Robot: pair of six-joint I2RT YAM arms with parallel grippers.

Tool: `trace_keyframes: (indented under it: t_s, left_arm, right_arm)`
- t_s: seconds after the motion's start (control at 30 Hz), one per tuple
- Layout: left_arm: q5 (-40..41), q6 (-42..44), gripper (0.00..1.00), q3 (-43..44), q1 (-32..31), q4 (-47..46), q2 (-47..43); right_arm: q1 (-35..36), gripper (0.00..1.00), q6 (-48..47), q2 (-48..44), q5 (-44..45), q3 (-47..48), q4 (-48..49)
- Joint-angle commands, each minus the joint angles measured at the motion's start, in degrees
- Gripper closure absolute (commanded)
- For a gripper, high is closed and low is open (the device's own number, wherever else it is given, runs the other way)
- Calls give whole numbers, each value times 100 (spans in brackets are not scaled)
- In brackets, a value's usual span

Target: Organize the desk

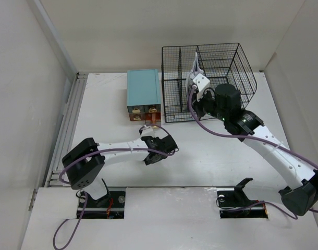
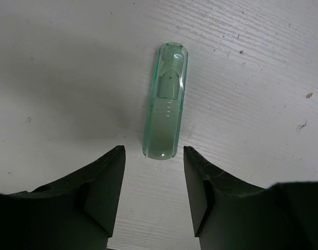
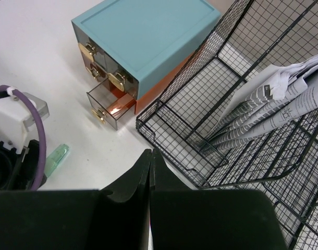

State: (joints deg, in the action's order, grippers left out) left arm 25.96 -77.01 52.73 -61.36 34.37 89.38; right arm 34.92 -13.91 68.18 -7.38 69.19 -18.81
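Note:
The white desk (image 1: pixel 211 161) carries a translucent green capsule-shaped item (image 2: pixel 167 99), lying flat and lengthwise. My left gripper (image 2: pixel 154 156) hovers just above it, open, its near end level with the fingertips and nothing between the jaws. From above, the left gripper (image 1: pixel 158 151) sits in front of the drawer box and hides the green item. My right gripper (image 3: pixel 150 152) is shut and holds nothing, poised over the front left part of the wire rack; in the top view the right gripper (image 1: pixel 193 101) is at that rack's front. The green item (image 3: pixel 57 158) also shows beside the left arm.
A teal-topped drawer box (image 1: pixel 144 88) stands at the back middle, with one small clear drawer (image 3: pixel 109 107) pulled out. To its right stands a black wire-mesh rack (image 1: pixel 237 57) holding folded printed papers (image 3: pixel 273 104). A grey rail (image 1: pixel 70 120) runs along the desk's left edge.

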Motion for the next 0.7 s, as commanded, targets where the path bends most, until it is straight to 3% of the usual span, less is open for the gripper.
trace_keyframes:
  t_s: [0.0, 0.4, 0.57, 0.67]
  left_arm:
    - [208, 81, 54, -61, 80, -44, 79]
    - [155, 239, 58, -114, 81, -326, 448]
    - [155, 239, 67, -114, 133, -326, 501]
    - [155, 239, 83, -114, 133, -326, 501]
  right_arm:
    - [6, 99, 117, -183, -106, 16, 308]
    - [6, 99, 117, -287, -159, 16, 308]
    - [6, 99, 117, -288, -159, 16, 308]
    - [6, 99, 117, -288, -159, 16, 308]
